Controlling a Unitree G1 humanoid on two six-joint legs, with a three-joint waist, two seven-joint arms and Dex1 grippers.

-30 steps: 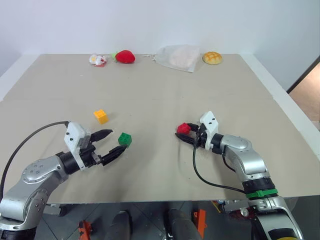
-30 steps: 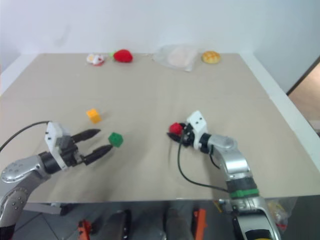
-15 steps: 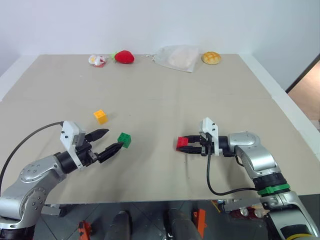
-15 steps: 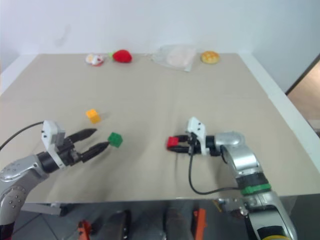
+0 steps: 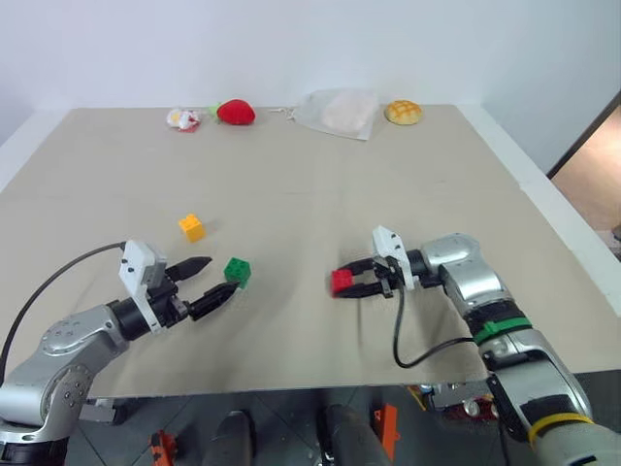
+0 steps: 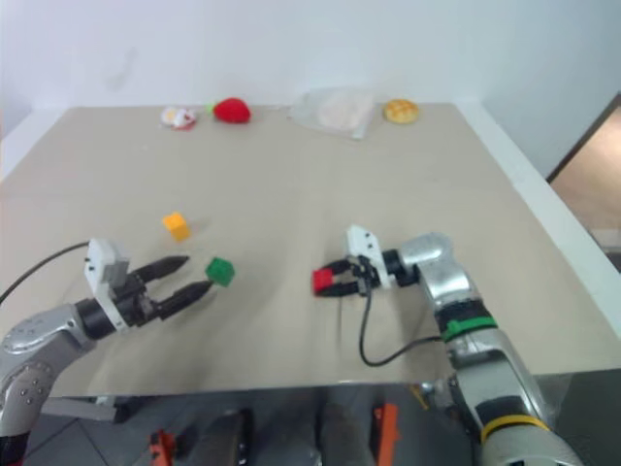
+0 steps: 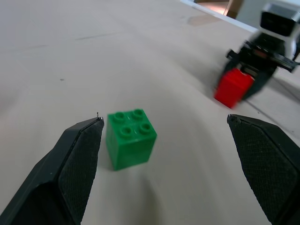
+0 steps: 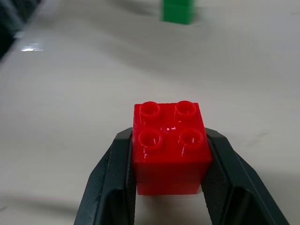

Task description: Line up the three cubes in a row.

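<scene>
Right wrist view is where I start, because it is closest: my right gripper is pinching the small red studded plastic toy-brick cube, one black finger on each side, studs facing up. Past it, further along the way the fingers point, I can see the small green studded plastic cube standing on the wide tan table top.

From the head camera, the right gripper points toward my left side, so the green cube lies nearly straight ahead of the red one, with a stretch of bare table between them. My left gripper is near the front edge of the table. Its two fingers are spread wide and hold nothing. The green cube sits just past the fingertips, close to one of them, but I can't tell if it touches.

A bit further back and to the left is the small yellow-orange studded plastic cube. It is near the green one but apart from it, and well apart from the red one. So the left arm is the nearer arm for green and yellow, and the right arm has red.

I think the next move is to carry the red cube leftward and set it beside the green one.

Far away at the back edge are a red strawberry toy and a tan bread bun.
</scene>
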